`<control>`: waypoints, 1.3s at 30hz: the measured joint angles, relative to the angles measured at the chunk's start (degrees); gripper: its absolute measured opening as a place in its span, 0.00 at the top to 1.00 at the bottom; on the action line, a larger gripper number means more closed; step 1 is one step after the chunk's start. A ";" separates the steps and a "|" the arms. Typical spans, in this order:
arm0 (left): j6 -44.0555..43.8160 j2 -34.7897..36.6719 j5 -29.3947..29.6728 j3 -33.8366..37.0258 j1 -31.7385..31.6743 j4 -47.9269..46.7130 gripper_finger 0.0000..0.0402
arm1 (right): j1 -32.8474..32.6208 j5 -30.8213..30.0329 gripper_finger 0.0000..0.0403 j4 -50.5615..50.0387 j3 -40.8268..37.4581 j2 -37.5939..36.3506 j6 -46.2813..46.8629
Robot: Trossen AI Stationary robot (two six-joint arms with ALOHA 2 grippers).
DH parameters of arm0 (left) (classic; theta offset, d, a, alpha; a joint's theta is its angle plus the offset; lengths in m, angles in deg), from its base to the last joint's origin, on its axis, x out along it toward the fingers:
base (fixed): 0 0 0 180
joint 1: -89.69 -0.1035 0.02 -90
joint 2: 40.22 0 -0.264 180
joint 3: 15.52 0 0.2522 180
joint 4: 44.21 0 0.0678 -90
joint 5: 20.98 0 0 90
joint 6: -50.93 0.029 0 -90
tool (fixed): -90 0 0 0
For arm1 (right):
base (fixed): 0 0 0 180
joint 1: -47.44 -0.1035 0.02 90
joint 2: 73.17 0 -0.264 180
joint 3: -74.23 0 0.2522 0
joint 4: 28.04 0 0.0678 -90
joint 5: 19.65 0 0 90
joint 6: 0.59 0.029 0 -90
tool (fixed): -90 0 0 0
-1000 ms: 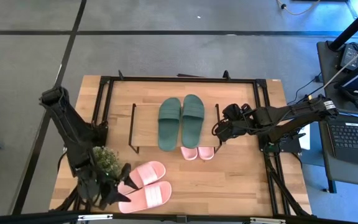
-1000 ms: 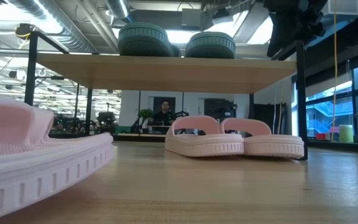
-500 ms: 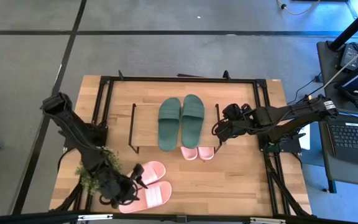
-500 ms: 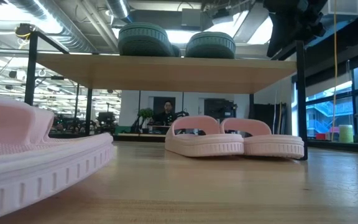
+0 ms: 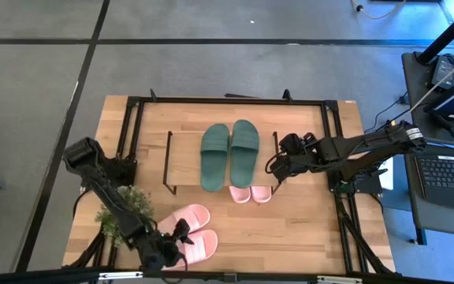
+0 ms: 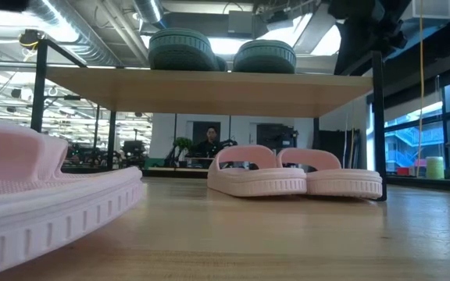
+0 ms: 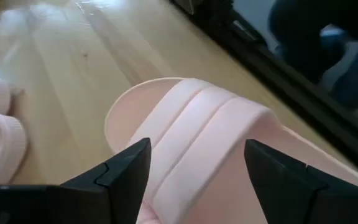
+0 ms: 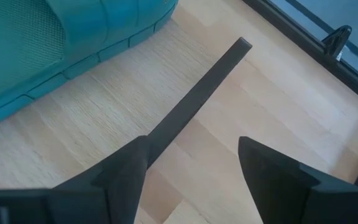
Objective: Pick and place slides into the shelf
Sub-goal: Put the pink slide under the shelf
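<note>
left gripper (image 5: 181, 234): near the table's front edge, over the pink pair; fingers (image 7: 126, 168) spread wide on either side of the front pink slide's strap, not closed on it
front pink slide (image 7: 197, 143): flat on the table, touching its mate
second pink slide (image 5: 186, 218): just behind the first, beside the small plant (image 5: 128, 207)
right gripper (image 5: 278, 166): at the shelf's right end, close to its black wire leg; fingers (image 8: 126, 171) parted, holding nothing
shelf (image 5: 184, 162): middle of the table, plank top on thin black legs
green slides (image 5: 229, 152): pair side by side on the shelf top
pink pair under shelf (image 6: 291, 173): side by side on the table below the plank, ends poking out at the front
table (image 5: 306, 221): light wood, black frame around it
background: a person sits far behind the table in the low view
</note>
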 joint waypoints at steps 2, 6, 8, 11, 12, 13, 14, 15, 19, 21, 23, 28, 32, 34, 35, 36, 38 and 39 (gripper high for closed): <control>0.02 -2.44 2.44 -2.10 0.05 -2.11 0.37 | -0.02 -0.28 0.37 0.30 0.05 0.73 0.02; -0.45 -6.49 3.85 -3.93 -0.77 -6.45 0.37 | -0.21 -0.71 0.37 0.52 0.17 1.64 0.04; -1.19 -7.61 4.07 -4.12 -1.07 -6.57 0.37 | -0.71 -0.77 0.37 0.48 0.17 1.64 0.03; -1.32 -7.93 4.16 -4.17 -1.06 -6.60 0.37 | -1.65 -0.82 0.37 0.39 0.14 1.41 0.00; -1.34 -7.71 4.02 -4.13 -1.08 -6.63 0.37 | -1.93 -0.85 0.37 0.17 0.13 1.40 -0.01; -1.34 -7.36 3.88 -4.10 -1.01 -6.81 0.37 | -2.22 -0.85 0.37 0.06 0.13 1.40 -0.05; -1.36 -7.00 3.86 -4.08 -0.84 -6.73 0.37 | -2.45 -0.75 0.37 0.12 0.13 1.40 -0.07; -1.40 -6.80 3.86 -4.01 -0.71 -6.43 0.37 | -2.65 -0.66 0.37 0.20 0.13 1.40 -0.07; -0.64 -6.51 3.62 -3.95 -0.62 -6.18 0.37 | -2.84 -0.36 0.37 0.30 0.11 1.40 -0.07; 1.19 -6.51 3.60 -3.95 -0.60 -6.19 0.37 | -2.82 -0.27 0.37 0.29 0.11 1.40 -0.08; 2.62 -6.51 3.61 -3.92 -0.65 -6.18 0.37 | -2.82 -0.20 0.37 0.28 0.11 1.40 -0.15; 3.01 -6.51 4.55 -3.91 -0.65 -6.12 0.38 | -2.82 -0.11 0.37 0.22 0.11 1.40 -0.23; 3.01 -6.51 4.84 -3.91 -0.69 -6.01 0.41 | -2.82 0.12 0.37 -0.35 0.46 1.42 -0.26; 3.01 -6.51 4.97 -3.91 -0.69 -6.03 0.43 | -2.82 0.77 0.37 -1.14 1.27 1.47 -0.42; 3.03 -6.51 5.01 -3.91 -0.69 -6.03 0.45 | -2.83 1.14 0.37 -1.60 1.78 1.52 -0.68; 3.03 -6.51 5.03 -3.91 -0.69 -6.04 0.46 | -2.84 1.67 0.37 -2.04 2.46 1.56 -1.55; 3.03 -6.51 5.13 -3.91 -0.69 -6.11 0.49 | -2.89 1.81 0.37 -3.11 4.04 1.60 -3.46; 3.06 -6.51 5.20 -3.91 -0.69 -6.14 0.51 | -2.93 1.66 0.37 -4.12 4.94 1.58 -3.99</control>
